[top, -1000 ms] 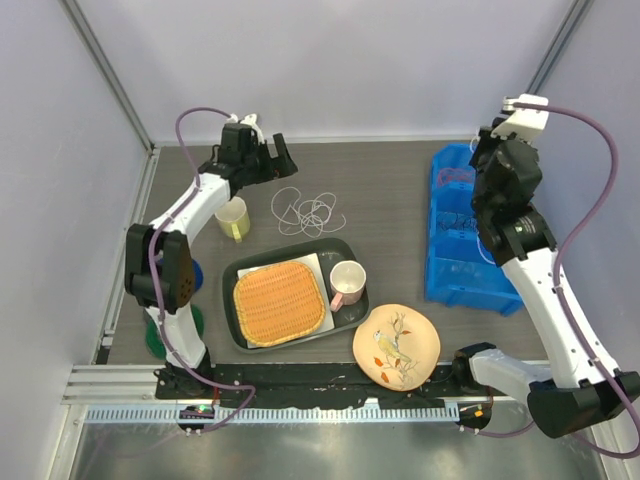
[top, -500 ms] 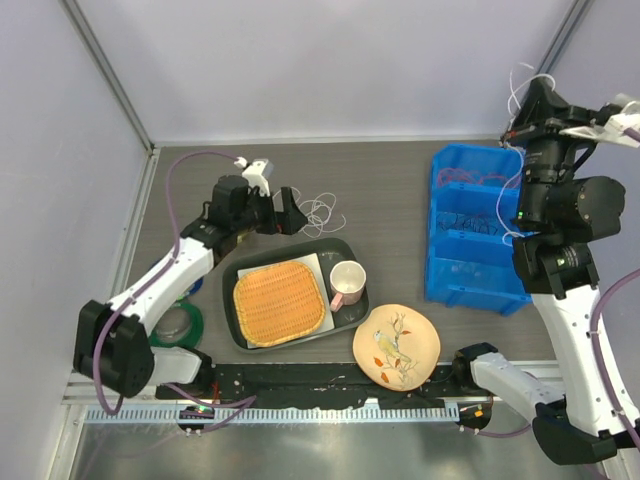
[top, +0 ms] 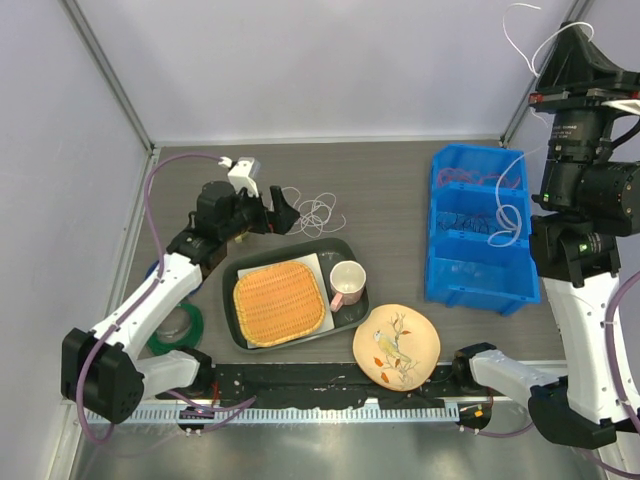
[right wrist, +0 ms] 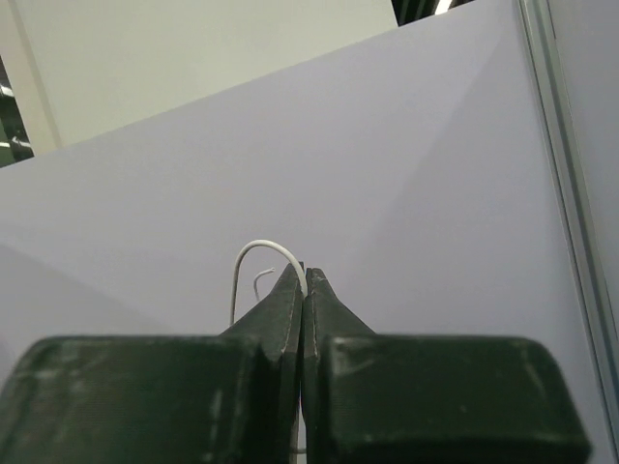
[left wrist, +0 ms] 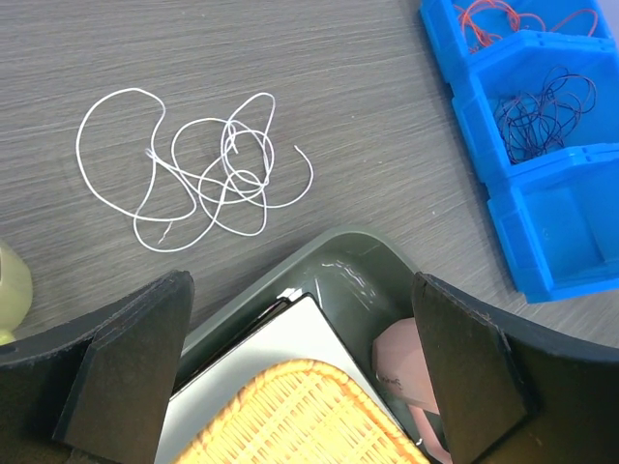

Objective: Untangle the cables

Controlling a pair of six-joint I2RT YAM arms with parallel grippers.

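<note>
A loose bunch of white cables [top: 318, 212] lies on the table behind the tray; it also shows in the left wrist view [left wrist: 203, 169]. My left gripper [top: 290, 213] is open and empty, over the tray's far edge just near of the bunch [left wrist: 300, 290]. My right gripper [top: 560, 45] is raised high at the right, jaws shut on a white cable [right wrist: 261, 249] that hangs in loops [top: 497, 215] over the blue bin [top: 455, 285]. The bin holds red cables [left wrist: 522, 17] and dark cables [left wrist: 542, 106] in separate compartments.
A dark tray [top: 345, 325] holds a wicker mat [top: 278, 300] on white paper and a pink mug [top: 347, 280]. A painted plate [top: 396, 345] lies near it. A green tape ring [top: 178, 325] lies at the left. A yellow mug [left wrist: 10, 290] stands by the left gripper.
My right gripper has risen still higher above the bin, pulling a white cable up with it. My left arm has swung in over the tray's far edge, beside the bunch.
</note>
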